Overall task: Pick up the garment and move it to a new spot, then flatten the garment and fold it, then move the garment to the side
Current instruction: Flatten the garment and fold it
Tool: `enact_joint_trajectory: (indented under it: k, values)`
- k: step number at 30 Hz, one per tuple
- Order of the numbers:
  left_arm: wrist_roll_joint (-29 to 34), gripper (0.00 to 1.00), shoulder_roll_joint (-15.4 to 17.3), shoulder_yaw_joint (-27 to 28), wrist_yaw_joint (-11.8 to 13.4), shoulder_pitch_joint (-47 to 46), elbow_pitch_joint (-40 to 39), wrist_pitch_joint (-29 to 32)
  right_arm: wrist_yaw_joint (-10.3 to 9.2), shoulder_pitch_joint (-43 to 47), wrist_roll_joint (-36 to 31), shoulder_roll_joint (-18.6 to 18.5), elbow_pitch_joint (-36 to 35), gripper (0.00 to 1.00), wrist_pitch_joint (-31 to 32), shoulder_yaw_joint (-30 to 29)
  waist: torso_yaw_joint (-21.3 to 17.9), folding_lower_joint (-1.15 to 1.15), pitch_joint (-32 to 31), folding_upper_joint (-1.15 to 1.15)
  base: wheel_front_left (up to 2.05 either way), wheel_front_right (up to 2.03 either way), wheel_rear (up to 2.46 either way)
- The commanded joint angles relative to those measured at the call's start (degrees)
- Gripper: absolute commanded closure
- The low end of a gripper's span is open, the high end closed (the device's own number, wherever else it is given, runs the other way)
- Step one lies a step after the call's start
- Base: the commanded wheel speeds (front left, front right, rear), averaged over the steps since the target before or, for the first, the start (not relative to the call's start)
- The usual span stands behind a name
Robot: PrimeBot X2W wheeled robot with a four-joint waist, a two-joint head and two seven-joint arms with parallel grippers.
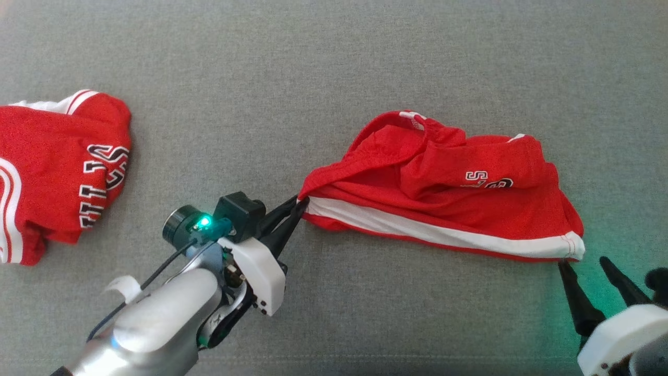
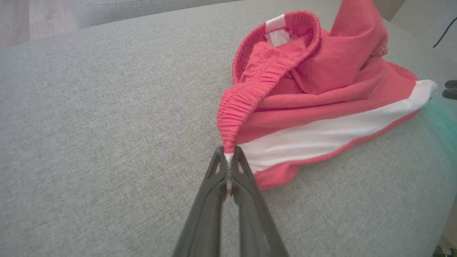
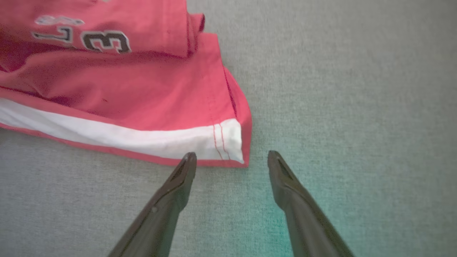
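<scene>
Grey surface (image 1: 334, 62) | left jaws pinching shorts (image 1: 443, 177) waistband | right jaws spread by hem

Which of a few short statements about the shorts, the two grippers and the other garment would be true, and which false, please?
1. The left gripper is shut on one end of the red shorts. True.
2. The right gripper is clamped on the shorts' hem corner. False: its jaws stand open at that corner and hold nothing.
3. The shorts lie flat and smooth on the grey surface. False: they are bunched, with fabric folded over itself.
4. A second red garment lies at the left of the head view, apart from the shorts. True.
</scene>
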Motion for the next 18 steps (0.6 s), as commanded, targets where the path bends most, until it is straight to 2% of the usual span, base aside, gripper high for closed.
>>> enact_joint_trajectory:
  k: [1, 9, 10, 11, 12, 16, 18]
  values:
    - [-0.18, 1.00, 2.28, 2.61, 0.45, -1.33, -1.87, -0.81, 0.44, -2.53, -0.15, -0.95, -0.71, 0.00, 1.14, 1.34, -0.13, 0.00, 0.50, 0.00, 0.00, 0.00, 0.00]
    - [0.03, 1.00, 2.48, 2.50, 0.46, -2.17, -2.75, -0.68, 0.44, -7.27, -0.65, -1.62, 3.22, 0.00, 1.99, 3.20, 0.37, 0.00, 1.64, 0.00, 0.00, 0.00, 0.00]
    - [0.03, 1.00, 2.51, 2.46, 0.46, -2.21, -2.79, -0.64, 0.44, -7.70, -0.52, -1.56, 3.73, 0.02, 1.94, 3.37, 0.42, 0.00, 1.70, 0.00, 0.00, 0.00, 0.00]
    - [0.02, 1.00, 2.54, 2.43, 0.48, -2.22, -2.82, -0.63, 0.44, -8.01, -0.29, -1.52, 4.24, 0.47, 2.04, 3.57, 0.46, 0.00, 1.71, 0.00, 0.00, 0.00, 0.00]
    - [-0.02, 1.00, 2.56, 2.42, 0.49, -2.20, -2.84, -0.63, 0.44, -8.19, -0.11, -1.54, 4.71, 1.00, 2.23, 3.75, 0.50, 0.00, 1.69, 0.00, 0.00, 0.00, 0.00]
    - [-0.22, 1.00, 2.82, 2.38, 0.58, -2.00, -3.07, -0.67, 0.44, -7.92, 0.06, -1.74, 4.38, 1.00, 1.69, 3.32, 0.52, 0.00, 0.96, 0.00, 0.00, 0.00, 0.00]
    - [-0.56, 1.00, 3.47, 2.57, 0.58, -1.68, -4.62, -0.81, 0.44, -6.85, -0.10, -2.21, 0.79, 1.00, 0.51, 1.99, 0.05, 0.00, -0.15, 0.00, 0.00, 0.00, 0.00]
